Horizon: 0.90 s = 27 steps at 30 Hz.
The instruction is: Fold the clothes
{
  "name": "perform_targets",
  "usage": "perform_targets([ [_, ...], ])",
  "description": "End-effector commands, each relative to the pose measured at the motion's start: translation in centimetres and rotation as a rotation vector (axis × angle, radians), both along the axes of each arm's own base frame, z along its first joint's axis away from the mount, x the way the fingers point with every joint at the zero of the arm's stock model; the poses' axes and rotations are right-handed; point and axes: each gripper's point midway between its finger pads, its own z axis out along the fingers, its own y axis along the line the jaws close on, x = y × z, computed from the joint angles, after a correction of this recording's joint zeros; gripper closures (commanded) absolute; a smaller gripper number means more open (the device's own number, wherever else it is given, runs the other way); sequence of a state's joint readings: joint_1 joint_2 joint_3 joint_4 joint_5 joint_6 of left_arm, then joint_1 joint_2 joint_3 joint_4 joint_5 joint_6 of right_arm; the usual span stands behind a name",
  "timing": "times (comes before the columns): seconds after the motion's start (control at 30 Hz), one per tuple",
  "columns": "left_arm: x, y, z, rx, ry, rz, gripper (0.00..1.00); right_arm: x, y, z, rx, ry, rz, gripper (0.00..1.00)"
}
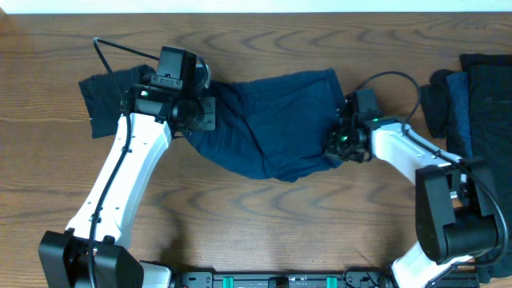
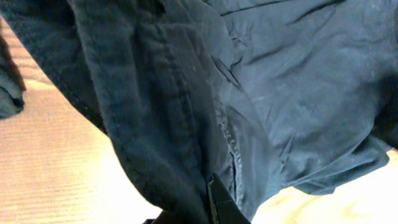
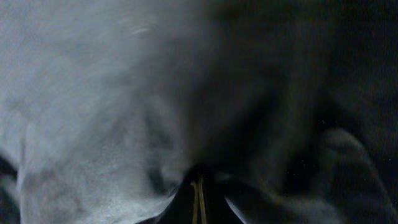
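Navy garment point(image 1: 272, 124) lies long-axis side-to-side, left pincer point(image 1: 210, 112) & right pincer point(image 1: 336, 144) each pinching an end.

The brown wooden table point(image 1: 264, 216) bears a rumpled navy garment point(image 1: 272, 128) across its middle. A black garment point(image 1: 106, 96) lies near its left end, and a heap of dark clothes point(image 1: 480, 92) at its right edge.
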State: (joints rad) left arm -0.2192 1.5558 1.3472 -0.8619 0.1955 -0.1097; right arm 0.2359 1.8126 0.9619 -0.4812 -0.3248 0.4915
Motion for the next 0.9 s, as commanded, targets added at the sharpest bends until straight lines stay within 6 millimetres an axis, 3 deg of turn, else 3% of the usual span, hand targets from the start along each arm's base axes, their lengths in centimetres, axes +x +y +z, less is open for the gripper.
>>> perform_targets([
  [0.0, 0.7, -0.4, 1.5, 0.016, -0.066, -0.083, 0.94, -5.3, 3.6, -2.0, 0.079, 0.173, 0.052, 0.99],
  [0.23, 1.5, -0.6, 3.9, 0.041, -0.128, -0.157, 0.94, -8.1, 7.7, -2.0, 0.076, 0.208, 0.115, 0.99],
  [0.4, 1.9, -1.5, 6.0, -0.009, -0.17, -0.177, 0.94, -8.4, 9.2, -1.9, 0.084, 0.187, 0.156, 0.99],
  [0.6, 1.7, -1.5, 6.0, -0.008, -0.159, -0.177, 0.94, -7.3, 7.7, -0.9, 0.059, 0.166, 0.229, 0.99],
  [0.77, 1.7, -1.5, 5.9, -0.007, -0.158, -0.177, 0.94, -6.1, 3.6, 0.3, -0.125, 0.176, 0.272, 0.96],
  [0.87, 1.6, -1.5, 5.9, -0.007, -0.156, -0.177, 0.94, -5.8, 3.8, 0.8, -0.092, 0.162, 0.317, 0.94],
])
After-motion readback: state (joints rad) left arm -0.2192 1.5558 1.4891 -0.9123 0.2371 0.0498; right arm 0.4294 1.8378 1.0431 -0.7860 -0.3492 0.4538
